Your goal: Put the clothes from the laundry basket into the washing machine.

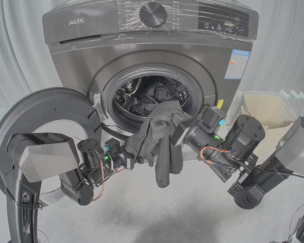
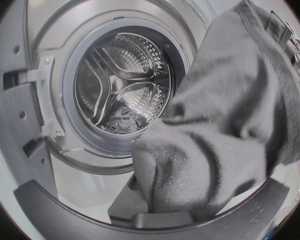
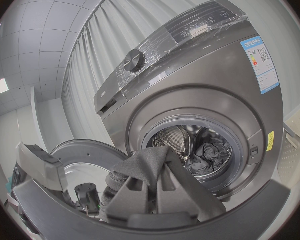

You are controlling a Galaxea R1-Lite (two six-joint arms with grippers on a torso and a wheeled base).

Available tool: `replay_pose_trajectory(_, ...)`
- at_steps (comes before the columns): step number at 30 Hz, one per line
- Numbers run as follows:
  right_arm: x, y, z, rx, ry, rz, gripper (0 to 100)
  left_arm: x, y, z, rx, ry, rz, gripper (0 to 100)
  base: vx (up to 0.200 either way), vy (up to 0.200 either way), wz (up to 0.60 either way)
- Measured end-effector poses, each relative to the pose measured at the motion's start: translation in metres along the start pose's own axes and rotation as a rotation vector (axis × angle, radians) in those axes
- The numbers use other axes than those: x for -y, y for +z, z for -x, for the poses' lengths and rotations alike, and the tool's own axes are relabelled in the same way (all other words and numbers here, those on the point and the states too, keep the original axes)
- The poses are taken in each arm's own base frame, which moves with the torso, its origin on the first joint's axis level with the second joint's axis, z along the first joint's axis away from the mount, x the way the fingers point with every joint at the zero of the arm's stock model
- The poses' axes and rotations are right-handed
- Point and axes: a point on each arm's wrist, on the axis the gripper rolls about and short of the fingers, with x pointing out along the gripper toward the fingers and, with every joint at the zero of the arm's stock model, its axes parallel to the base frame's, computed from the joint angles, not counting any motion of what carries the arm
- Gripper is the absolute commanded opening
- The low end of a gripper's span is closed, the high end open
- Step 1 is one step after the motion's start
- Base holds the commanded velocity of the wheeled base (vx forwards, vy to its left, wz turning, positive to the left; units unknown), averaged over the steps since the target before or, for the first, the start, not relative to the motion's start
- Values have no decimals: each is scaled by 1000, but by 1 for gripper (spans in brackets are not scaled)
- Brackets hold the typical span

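A dark grey garment (image 1: 158, 132) hangs in front of the washing machine's (image 1: 77, 61) open drum mouth, its top edge held up clear of the rim and its legs dangling toward the floor. My left gripper (image 1: 129, 160) is shut on its lower left part, and in the left wrist view the cloth (image 2: 223, 117) drapes over the fingers. My right gripper (image 1: 179, 127) is shut on the upper right part, with fabric (image 3: 140, 164) pinched between both fingers (image 3: 180, 190). More dark clothes (image 1: 155, 91) lie inside the drum (image 2: 123, 122).
The round door (image 1: 50, 108) stands swung open to the left, close to my left arm. A cream laundry basket (image 1: 270, 108) sits on the floor right of the machine, behind my right arm. Bare grey floor lies below the garment.
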Motion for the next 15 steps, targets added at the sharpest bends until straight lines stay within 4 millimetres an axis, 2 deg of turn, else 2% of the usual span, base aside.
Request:
replay_pose_trajectory(7, 7, -9, -1, -22, -20, 7, 0, -1, 28, 26, 16, 3, -3, 0, 0, 0, 0)
replay_pose_trajectory(12, 15, -26, 2, -81, -42, 19, 0, -1, 48, 54, 21, 9, 0, 0, 0, 0, 0)
replay_pose_trajectory(13, 16, -31, 4, -99, -47, 22, 100, -1, 51, 58, 27, 8, -1, 0, 0, 0, 0)
replay_pose_trajectory(15, 21, -41, 8, -141, -60, 30, 100, -1, 58, 63, 39, 8, -8, 0, 0, 0, 0)
